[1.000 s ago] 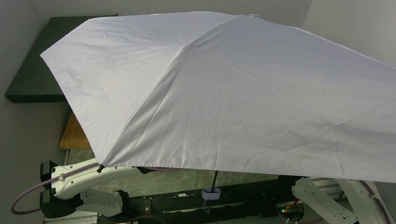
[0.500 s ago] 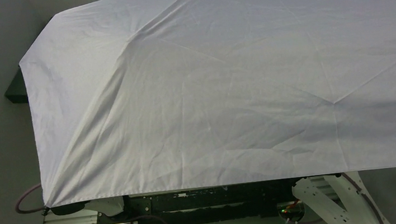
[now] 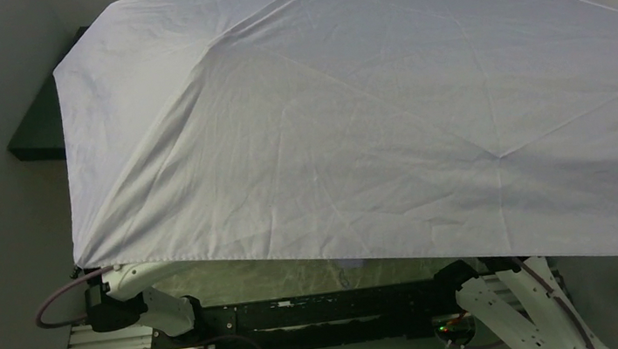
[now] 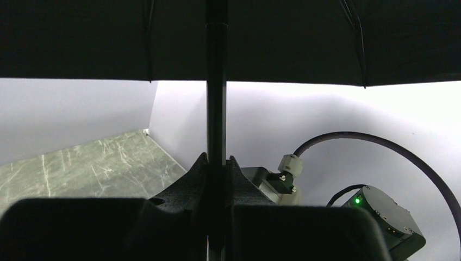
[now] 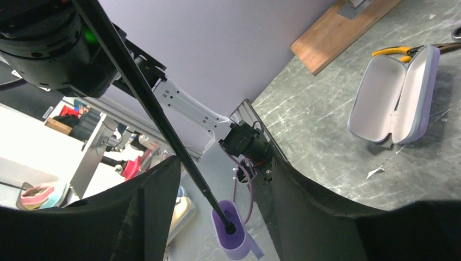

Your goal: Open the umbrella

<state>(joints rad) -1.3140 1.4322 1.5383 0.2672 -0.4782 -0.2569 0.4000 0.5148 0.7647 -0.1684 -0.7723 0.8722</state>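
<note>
The umbrella is open. Its pale lilac-white canopy [image 3: 369,115] fills most of the top view and hides both grippers there. In the left wrist view my left gripper [image 4: 216,163] is shut on the thin black shaft [image 4: 216,98], which runs up to the dark underside of the canopy [image 4: 282,38]. In the right wrist view my right gripper [image 5: 224,163] is partly open. The shaft [image 5: 141,92] and the small lilac handle [image 5: 235,235] hang between its fingers [image 5: 136,217] without touching them.
The open lilac hard-shell case [image 5: 394,100] lies on the grey table, with yellow-handled pliers [image 5: 394,51] and a wooden board [image 5: 342,27] beyond it. A dark slab [image 3: 37,135] sits at the far left. The left arm [image 3: 139,290] and right arm [image 3: 513,300] show under the canopy's near edge.
The canopy has tilted toward the camera and now hides most of the handle that showed a second ago. Since half a second ago its near left edge has lifted, uncovering the left arm.
</note>
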